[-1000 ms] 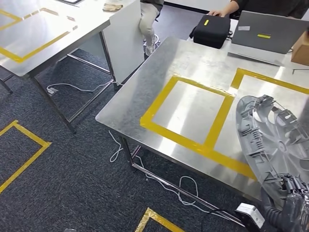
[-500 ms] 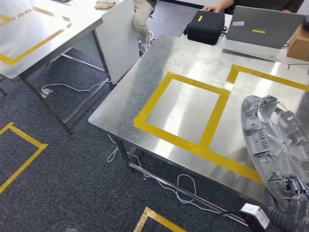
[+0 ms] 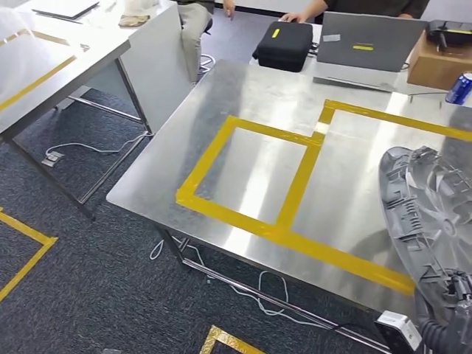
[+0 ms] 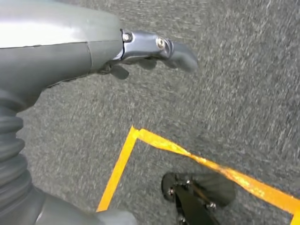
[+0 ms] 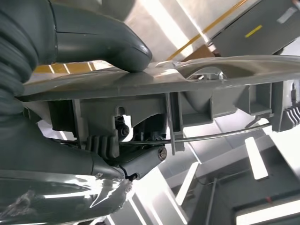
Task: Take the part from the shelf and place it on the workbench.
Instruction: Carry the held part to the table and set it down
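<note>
**Over the workbench edge, the part is in my right hand**

From my head view, I see the workbench [image 3: 167, 169], a steel table with yellow tape squares [image 3: 248, 177] on its top. At the lower right, my right hand [image 3: 453, 324] holds the part [image 3: 428, 221], a grey round wheel cover with ribs and clips on its inner side. The part is tilted and hangs over the near right corner of the workbench; I cannot tell whether it touches the surface. At the far edge lie a black case [image 3: 284, 44], a grey laptop [image 3: 370, 40], a brown box [image 3: 439, 66] and a blue can [image 3: 461, 87]. A person's hand [image 3: 295, 16] rests near the black case. A second steel table [image 3: 50, 70] stands at the left, and white cables [image 3: 267, 284] lie on the dark carpet.

From my left wrist view, my left hand [image 4: 148, 47] hangs above the dark carpet [image 4: 229, 70] with a yellow tape line [image 4: 198, 159] on it. One finger is stretched out and the hand carries nothing.

From my right wrist view, my thumb [image 5: 109, 44] presses on one face of the part's rim, and my fingers [image 5: 141, 161] press from the ribbed side, so the hand is clamped on the part.
</note>
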